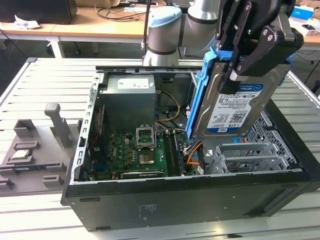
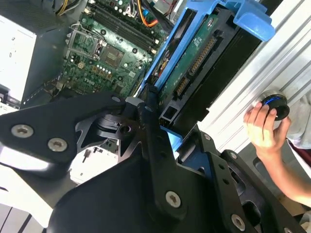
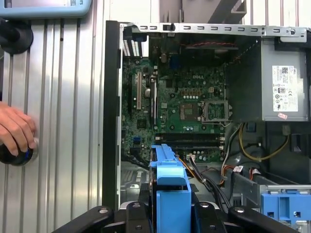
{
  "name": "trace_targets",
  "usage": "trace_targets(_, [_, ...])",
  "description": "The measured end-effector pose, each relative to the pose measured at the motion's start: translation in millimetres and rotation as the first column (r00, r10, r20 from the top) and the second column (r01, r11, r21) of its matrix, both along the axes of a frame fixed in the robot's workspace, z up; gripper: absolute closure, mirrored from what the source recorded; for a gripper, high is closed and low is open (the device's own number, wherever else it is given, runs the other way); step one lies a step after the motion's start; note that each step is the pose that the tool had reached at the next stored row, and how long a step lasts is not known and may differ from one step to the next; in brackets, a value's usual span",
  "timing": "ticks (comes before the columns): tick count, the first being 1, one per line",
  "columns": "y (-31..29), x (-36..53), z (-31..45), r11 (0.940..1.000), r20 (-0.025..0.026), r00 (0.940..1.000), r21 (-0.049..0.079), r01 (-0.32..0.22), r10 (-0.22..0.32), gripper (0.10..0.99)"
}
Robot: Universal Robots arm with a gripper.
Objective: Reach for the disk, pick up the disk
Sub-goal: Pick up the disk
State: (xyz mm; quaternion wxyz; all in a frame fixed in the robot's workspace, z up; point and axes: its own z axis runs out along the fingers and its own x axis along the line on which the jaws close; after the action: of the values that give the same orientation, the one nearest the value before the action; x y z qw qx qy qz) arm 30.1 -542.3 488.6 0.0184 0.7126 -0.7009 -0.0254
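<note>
The gripper (image 1: 240, 62) is clamping the disk (image 1: 235, 102) and holding it in the air above the open case (image 1: 200, 200), over the metal drive cage (image 1: 250, 155). The disk is hanging nearly upright, silver-grey, its white-and-blue label (image 1: 235, 107) facing the exterior view, with a blue rail (image 1: 198, 95) running down its edge on the exterior view's left. In the second wrist view its green circuit board (image 2: 192, 60) is showing between the blue rails. Below it the motherboard (image 1: 135, 152) and orange cables (image 1: 192, 152) are lying inside the case, beside the grey power supply (image 1: 130, 97). A hand (image 2: 265, 128) is resting on a round knob (image 2: 274, 104) on the slatted table (image 1: 40, 85)
</note>
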Motion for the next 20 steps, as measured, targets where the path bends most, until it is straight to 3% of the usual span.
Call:
trace_targets(9, [0.0, 27.4, -1.5, 1.0, -0.0003, 1.0, 0.0, 0.0, 0.0, 0.718])
trace_targets(20, [0.0, 46.4, -6.5, 1.0, -0.0012, 1.0, 0.0, 0.0, 0.0, 0.718])
